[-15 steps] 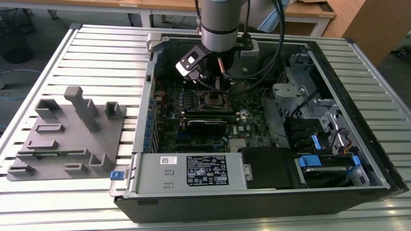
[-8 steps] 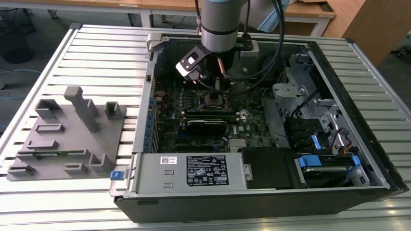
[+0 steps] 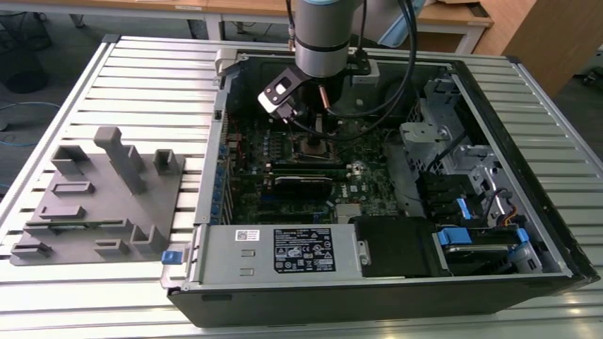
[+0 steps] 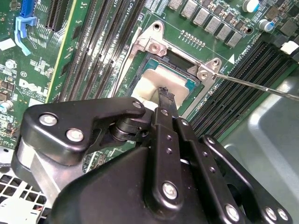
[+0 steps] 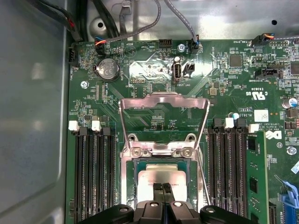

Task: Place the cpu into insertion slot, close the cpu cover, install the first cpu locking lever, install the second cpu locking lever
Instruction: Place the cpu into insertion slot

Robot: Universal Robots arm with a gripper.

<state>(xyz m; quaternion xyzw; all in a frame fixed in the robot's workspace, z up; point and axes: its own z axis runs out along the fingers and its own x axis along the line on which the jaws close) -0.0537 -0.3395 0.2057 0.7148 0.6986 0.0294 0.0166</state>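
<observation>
The cpu (image 5: 152, 175), a square chip with a silver-grey top, lies flat in the insertion slot (image 5: 125, 179); in the second wrist view the cpu (image 4: 161, 78) also sits inside the slot's rim (image 4: 154, 46). The cpu cover (image 5: 161, 97), a thin silvery frame, is swung back off the slot on its hinge. My gripper (image 5: 163, 186) is shut, its two black fingertips pressed together over the chip's near edge; whether they touch it I cannot tell. In the exterior view my gripper (image 3: 318, 131) hangs over the slot (image 3: 314, 146) inside the computer case.
Long black memory slots (image 5: 93, 172) flank the socket on both sides. A thin wire lever (image 4: 261, 87) juts out beside the slot. Cables (image 5: 140, 23) run along the case wall. The labelled power-supply box (image 3: 282, 251) and a grey fixture tray (image 3: 94, 198) lie nearer the camera.
</observation>
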